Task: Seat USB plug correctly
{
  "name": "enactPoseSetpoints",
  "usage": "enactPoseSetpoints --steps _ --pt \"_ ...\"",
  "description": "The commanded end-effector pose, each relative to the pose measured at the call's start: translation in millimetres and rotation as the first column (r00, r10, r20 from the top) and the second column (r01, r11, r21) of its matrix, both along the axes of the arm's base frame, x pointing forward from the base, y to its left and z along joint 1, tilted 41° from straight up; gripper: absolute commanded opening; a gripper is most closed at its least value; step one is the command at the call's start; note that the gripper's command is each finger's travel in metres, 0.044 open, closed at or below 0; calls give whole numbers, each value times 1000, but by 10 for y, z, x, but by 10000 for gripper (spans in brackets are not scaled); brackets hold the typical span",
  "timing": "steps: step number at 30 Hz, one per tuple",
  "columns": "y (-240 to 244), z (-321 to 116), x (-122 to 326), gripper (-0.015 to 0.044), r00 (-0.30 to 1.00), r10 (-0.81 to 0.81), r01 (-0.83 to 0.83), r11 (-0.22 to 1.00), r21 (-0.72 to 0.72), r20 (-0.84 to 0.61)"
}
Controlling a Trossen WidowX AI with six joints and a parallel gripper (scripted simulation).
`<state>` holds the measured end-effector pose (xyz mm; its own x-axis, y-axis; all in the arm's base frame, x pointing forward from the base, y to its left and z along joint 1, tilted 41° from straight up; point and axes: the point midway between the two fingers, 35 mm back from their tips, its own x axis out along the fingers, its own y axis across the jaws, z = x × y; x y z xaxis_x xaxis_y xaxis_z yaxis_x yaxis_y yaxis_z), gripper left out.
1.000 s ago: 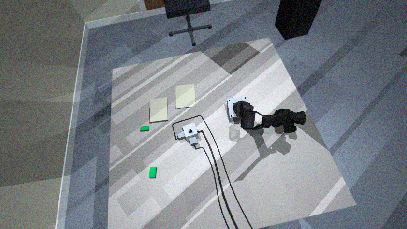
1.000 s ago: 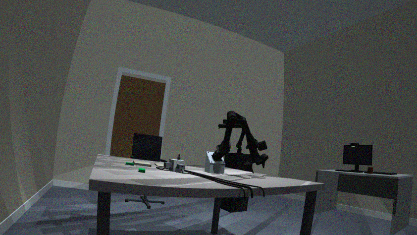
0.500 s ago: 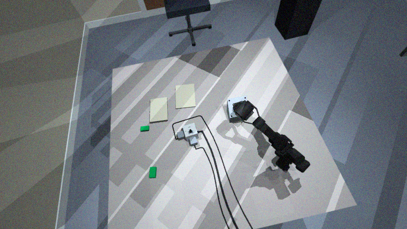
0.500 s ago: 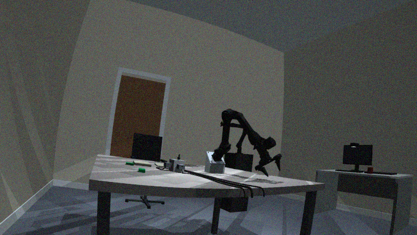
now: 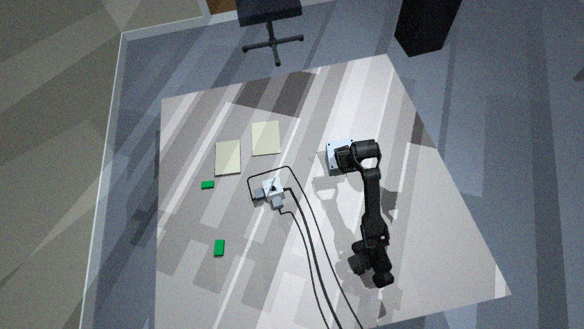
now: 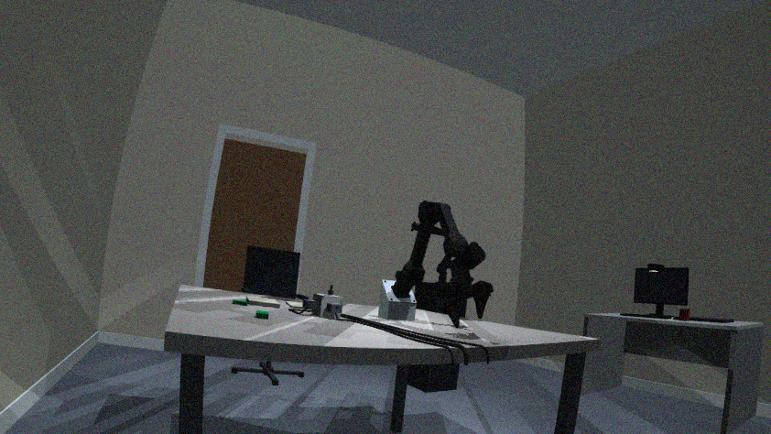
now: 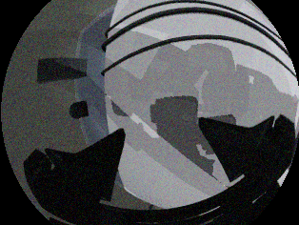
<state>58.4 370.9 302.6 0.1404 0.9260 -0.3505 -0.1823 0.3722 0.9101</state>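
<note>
The power cube [image 5: 268, 183] [image 6: 320, 307] is a small white block left of the arm in the top view. A small dark USB plug [image 5: 273, 188] [image 6: 331, 290] stands upright out of its top; how deep it sits and which way round it is cannot be made out. My gripper [image 5: 370, 273] [image 6: 468, 320] [image 7: 162, 127] is wide open and empty, low over the table's lower right part in the top view, well away from the cube. The wrist view shows table surface between the fingers, and neither cube nor plug.
Grey blocks [image 5: 258, 193] [image 5: 277, 203] sit at two cube sides. Black cables [image 5: 310, 237] [image 6: 399, 330] [image 7: 200, 38] run over the table edge. Two green blocks [image 5: 207, 184] [image 5: 219, 247] and two cream pads [image 5: 227, 157] [image 5: 265, 138] lie left. The arm stands on a white box [image 5: 332, 159] [image 6: 396, 310].
</note>
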Motion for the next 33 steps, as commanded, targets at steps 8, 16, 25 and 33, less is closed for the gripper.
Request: enactPoseSetpoints --steps 8,16,25,33 --pt "-632 -462 1494 440 945 -325 310 920 -238 -25" --pt "-1465 -1083 2271 440 788 -565 413 779 -471 -244" --pt "-2631 -1592 2648 440 381 -753 426 658 -620 -537" --pt "-3655 -1850 2600 440 -93 -676 454 624 -635 -731"
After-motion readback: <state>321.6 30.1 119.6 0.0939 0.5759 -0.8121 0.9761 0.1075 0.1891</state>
